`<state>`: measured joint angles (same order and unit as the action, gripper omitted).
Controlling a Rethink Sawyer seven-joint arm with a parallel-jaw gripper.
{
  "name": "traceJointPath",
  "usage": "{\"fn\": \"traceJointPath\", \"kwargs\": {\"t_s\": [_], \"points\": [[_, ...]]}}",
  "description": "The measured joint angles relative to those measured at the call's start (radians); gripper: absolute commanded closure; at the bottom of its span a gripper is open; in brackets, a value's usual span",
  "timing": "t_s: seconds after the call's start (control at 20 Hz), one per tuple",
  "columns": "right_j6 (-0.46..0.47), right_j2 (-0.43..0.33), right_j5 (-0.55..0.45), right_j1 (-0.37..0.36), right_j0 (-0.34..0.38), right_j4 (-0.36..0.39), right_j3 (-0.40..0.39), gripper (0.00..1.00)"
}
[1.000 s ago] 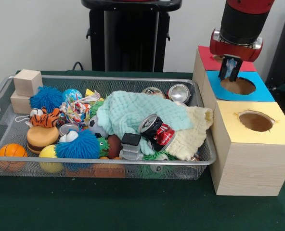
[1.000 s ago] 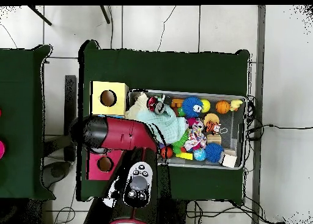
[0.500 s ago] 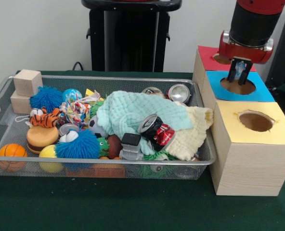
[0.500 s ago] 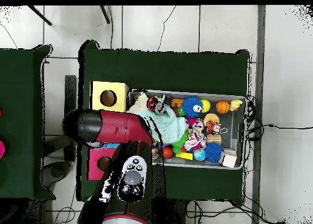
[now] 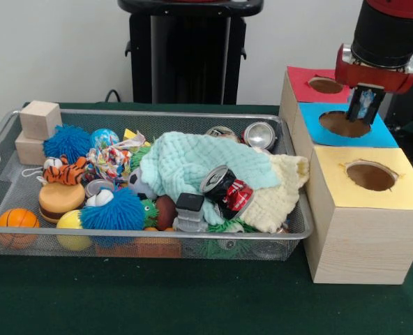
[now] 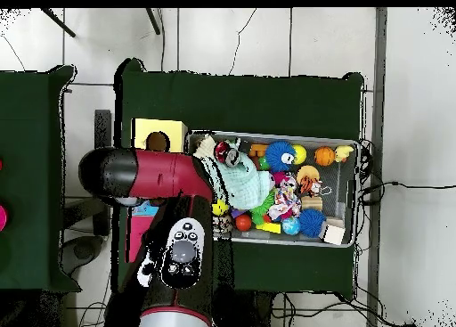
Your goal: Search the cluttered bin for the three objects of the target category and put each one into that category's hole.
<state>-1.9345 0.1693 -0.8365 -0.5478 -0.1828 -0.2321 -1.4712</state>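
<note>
Gripper (image 5: 365, 105) hanging over the blue-topped box (image 5: 384, 132), just above its round hole (image 5: 344, 124), toward the hole's right edge. Something pale/bluish showing betw the fingers; can't tell what it is, & can't tell if jaws are clamped or slack. Red & black arm (image 5: 384, 38) coming down from the top of frame.

All else placed rel. to the blue-topped box:
- Red-topped box (image 5: 311, 87) sitting directly behind it, touching; own hole visible.
- Yellow-topped box (image 5: 363, 209) sitting directly in front, touching; hole facing up, nothing seen in it.
- Wire bin (image 5: 11, 132) lying to its left, the bin's right end just beside the row of boxes.

Bin contents, front view:
- 2 silver cans (image 5: 252, 134) lying at the back right corner, nearest the blue-topped box.
- Red & black can (image 5: 226, 188) resting on the mint cloth (image 5: 192, 164), tilted, top facing the camera.
- Cream cloth (image 5: 280, 192) draping at the bin's right end, under the mint one.
- Dark grey block-like thing (image 5: 189, 211) sitting at the front wall, below the red can.
- Farther left: blue fuzzy ball (image 5: 119, 209), 2nd blue fuzzy ball (image 5: 67, 143), tiger toy (image 5: 65, 171), toy burger (image 5: 61, 200), orange ball (image 5: 17, 222), 2 wood blocks (image 5: 38, 129) stacking in the far-left back corner.

Overhead: arm (image 6: 151, 176) partly covering the boxes, parts of all three showing.
</note>
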Motion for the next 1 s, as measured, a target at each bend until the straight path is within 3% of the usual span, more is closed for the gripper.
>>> {"fn": "traceJointPath", "kwargs": {"t_s": [1.0], "points": [[0.000,0.000,0.000,-0.011,0.086,0.000,0.001,1.00]]}}
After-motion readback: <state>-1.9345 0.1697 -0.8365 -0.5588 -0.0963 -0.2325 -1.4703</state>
